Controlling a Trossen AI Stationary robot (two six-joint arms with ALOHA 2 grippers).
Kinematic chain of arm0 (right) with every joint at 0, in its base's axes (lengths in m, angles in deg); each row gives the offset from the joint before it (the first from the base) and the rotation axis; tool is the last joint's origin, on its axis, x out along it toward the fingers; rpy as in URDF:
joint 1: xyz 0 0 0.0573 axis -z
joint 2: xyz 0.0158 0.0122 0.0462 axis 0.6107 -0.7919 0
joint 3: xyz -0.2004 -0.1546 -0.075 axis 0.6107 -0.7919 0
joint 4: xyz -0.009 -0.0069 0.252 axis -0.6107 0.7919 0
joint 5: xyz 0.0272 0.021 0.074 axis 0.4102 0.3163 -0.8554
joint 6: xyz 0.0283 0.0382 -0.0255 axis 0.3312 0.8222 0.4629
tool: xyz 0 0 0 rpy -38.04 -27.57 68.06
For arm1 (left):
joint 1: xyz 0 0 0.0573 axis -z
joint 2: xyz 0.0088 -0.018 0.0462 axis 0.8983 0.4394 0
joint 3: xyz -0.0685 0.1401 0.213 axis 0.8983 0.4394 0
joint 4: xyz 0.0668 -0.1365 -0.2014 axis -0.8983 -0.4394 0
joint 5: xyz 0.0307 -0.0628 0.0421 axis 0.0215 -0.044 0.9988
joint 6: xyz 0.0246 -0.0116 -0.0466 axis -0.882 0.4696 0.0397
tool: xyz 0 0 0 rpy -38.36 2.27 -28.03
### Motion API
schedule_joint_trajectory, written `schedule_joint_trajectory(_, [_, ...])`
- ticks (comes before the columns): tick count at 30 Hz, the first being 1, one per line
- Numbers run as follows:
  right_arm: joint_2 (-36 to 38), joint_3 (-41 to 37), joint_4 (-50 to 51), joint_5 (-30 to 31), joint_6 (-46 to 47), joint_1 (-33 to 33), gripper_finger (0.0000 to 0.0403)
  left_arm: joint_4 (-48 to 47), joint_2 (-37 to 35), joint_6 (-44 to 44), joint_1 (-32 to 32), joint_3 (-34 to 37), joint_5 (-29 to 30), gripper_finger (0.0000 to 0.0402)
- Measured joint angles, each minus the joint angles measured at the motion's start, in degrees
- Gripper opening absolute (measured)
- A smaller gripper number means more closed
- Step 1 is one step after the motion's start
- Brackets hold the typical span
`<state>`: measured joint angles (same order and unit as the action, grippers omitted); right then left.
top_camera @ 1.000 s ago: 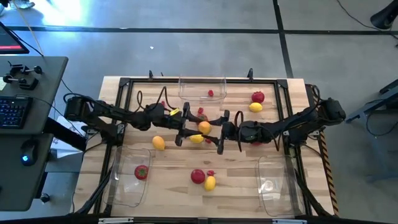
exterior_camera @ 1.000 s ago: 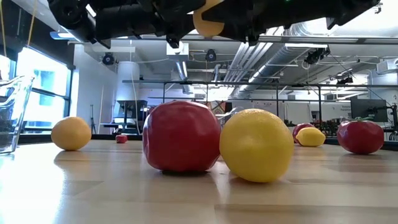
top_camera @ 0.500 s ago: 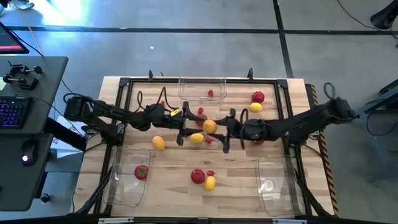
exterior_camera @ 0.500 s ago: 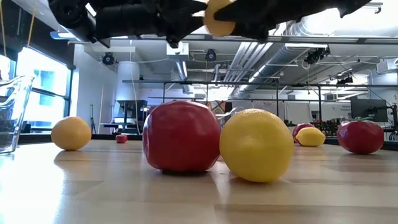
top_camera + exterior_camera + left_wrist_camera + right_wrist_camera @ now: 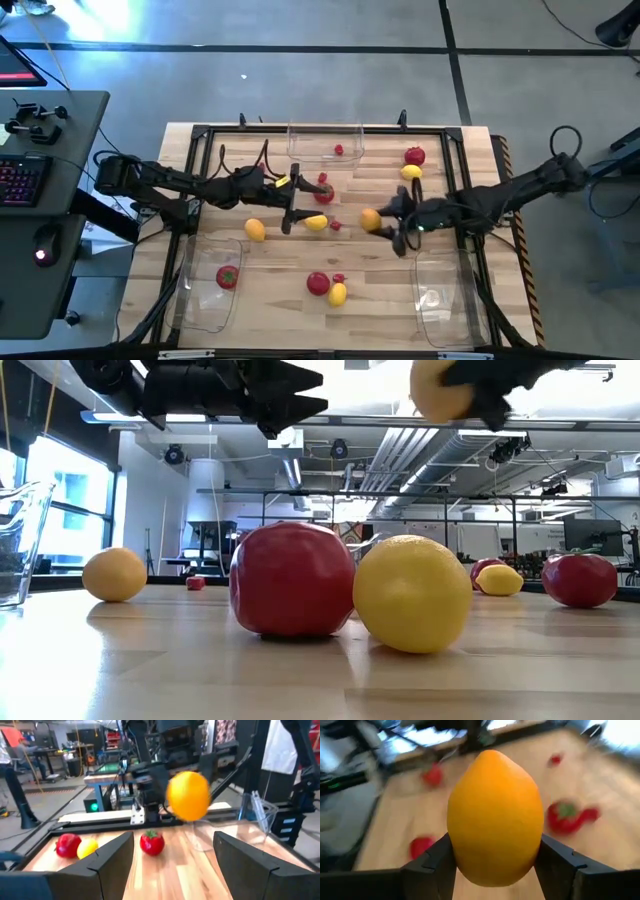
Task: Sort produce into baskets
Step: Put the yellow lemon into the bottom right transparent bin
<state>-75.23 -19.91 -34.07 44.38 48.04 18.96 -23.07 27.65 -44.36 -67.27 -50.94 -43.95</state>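
Observation:
My right gripper (image 5: 385, 223) is shut on an orange lemon (image 5: 495, 817) above the table's middle right, short of the near right basket (image 5: 440, 295). My left gripper (image 5: 292, 206) hangs open and holds nothing left of centre; in its wrist view the lemon (image 5: 188, 796) shows beyond its fingers. Lying loose on the table are a yellow lemon (image 5: 316, 222), an orange lemon (image 5: 255, 230), a tomato (image 5: 318, 284) beside another yellow lemon (image 5: 338, 293), and small red berries. One tomato (image 5: 227, 277) lies in the near left basket (image 5: 205, 290). My right gripper pinches the orange lemon by its two opposite sides (image 5: 454, 845) between its two fingers (image 5: 432, 867). The fingers reach in from the table's right side, slanting a little downward. The lemon is lifted clear of the table (image 5: 443, 390).
A third basket (image 5: 325, 140) at the far middle holds a berry (image 5: 339, 151). A tomato (image 5: 414, 156) and a yellow lemon (image 5: 410, 172) lie at the far right. A black metal frame (image 5: 200, 135) runs round the tabletop. A desk with a keyboard stands left of the table.
My right gripper has drawn back toward the table's right edge, taking the orange lemon with it. The lemon was close between both grippers near the centre and now hangs clear of my left gripper, which has stayed where it was.

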Motion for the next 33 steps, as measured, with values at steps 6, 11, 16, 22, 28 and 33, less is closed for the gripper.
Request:
schedule_joint_trajectory(6, [3.8, 0.0, 15.2, -5.9, 17.7, -5.4, 0.0197, -0.7, 0.0, -0.4, 0.0, 0.0, 0.4, 0.0257])
schedule_joint_trajectory(11, [3.9, 0.0, 24.2, -12.1, 31.9, -10.4, 0.0197, -0.8, 0.0, -0.4, 0.0, 0.0, 0.4, 0.0257])
schedule_joint_trajectory(16, [3.0, 1.3, 31.3, -15.3, 47.7, -15.8, 0.0197, -1.2, 0.0, -0.4, 0.0, 0.0, 0.4, 0.0257])
schedule_joint_trajectory(22, [-4.5, 13.5, 48.5, -15.0, 56.7, -22.7, 0.0197, -1.2, 0.0, -0.8, 0.0, 0.0, 0.4, 0.0257])
schedule_joint_trajectory(28, [-13.3, 19.3, 62.1, -20.6, 64.9, -26.0, 0.0197, -2.3, 0.0, -0.6, 0.0, 0.0, 0.4, 0.0257])
schedule_joint_trajectory(33, [-17.5, 15.5, 61.4, -24.1, 58.5, -26.4, 0.0197, -2.7, 0.0, -0.5, 0.0, 0.0, 0.4, 0.0257])
